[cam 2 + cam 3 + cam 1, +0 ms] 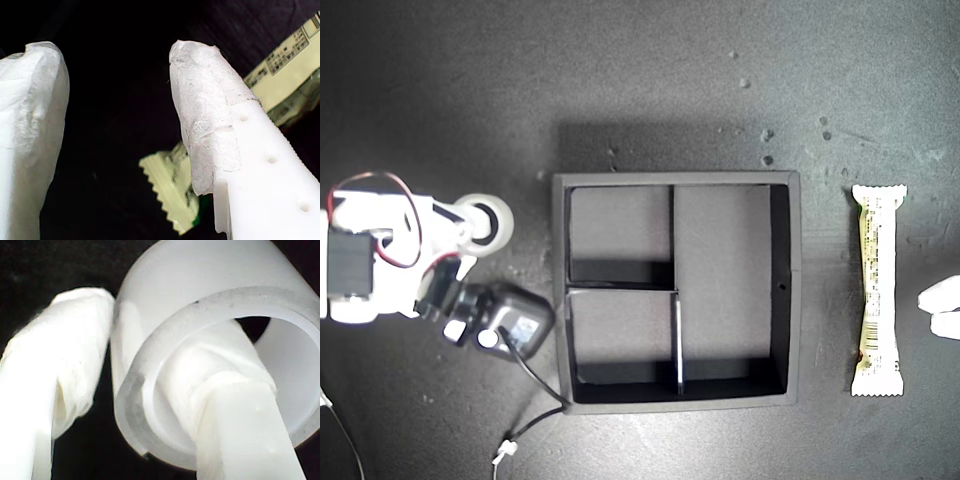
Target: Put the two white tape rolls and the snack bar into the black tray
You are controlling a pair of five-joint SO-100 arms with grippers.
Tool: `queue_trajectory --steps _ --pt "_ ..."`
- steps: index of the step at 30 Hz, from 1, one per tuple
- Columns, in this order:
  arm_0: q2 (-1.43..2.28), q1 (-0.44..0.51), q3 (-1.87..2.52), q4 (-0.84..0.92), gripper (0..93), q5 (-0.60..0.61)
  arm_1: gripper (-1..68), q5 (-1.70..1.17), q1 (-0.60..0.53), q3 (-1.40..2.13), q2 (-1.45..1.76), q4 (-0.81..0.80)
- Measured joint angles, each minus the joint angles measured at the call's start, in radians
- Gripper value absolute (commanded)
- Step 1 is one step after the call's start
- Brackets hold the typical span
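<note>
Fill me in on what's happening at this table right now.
Two arms are sorting items into the black tray, whose three compartments hold nothing yet. My second pincer has one finger through a white tape roll at the exterior view's left and one outside its wall. My first pincer is open beside the snack bar, which lies flat on the table at the exterior view's right of the tray. Only one tape roll is visible.
</note>
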Motion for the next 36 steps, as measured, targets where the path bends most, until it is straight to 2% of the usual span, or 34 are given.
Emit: queue_trajectory --steps 7,14,17,29,34,36 --pt "0.054 0.002 0.0 0.008 0.3 -0.014 15.6 0.0 -0.043 -0.356 -0.515 0.29" --pt "0.193 0.002 -0.058 0.114 0.3 0.002 17.6 0.0 -0.075 -0.397 -0.733 0.377" --pt "0.224 0.002 -0.133 0.164 0.3 0.038 17.3 0.0 -0.054 -0.383 -0.761 0.368" --pt "0.147 -0.006 -0.39 0.236 0.3 0.127 17.6 0.0 0.0 -0.321 -0.861 0.167" --pt "0.106 -0.003 -0.439 0.265 0.3 0.127 18.4 0.0 0.0 -0.423 -1.031 0.176" --pt "0.098 -0.003 -0.439 0.265 0.3 0.127 16.7 0.0 0.0 -0.439 -1.071 0.169"
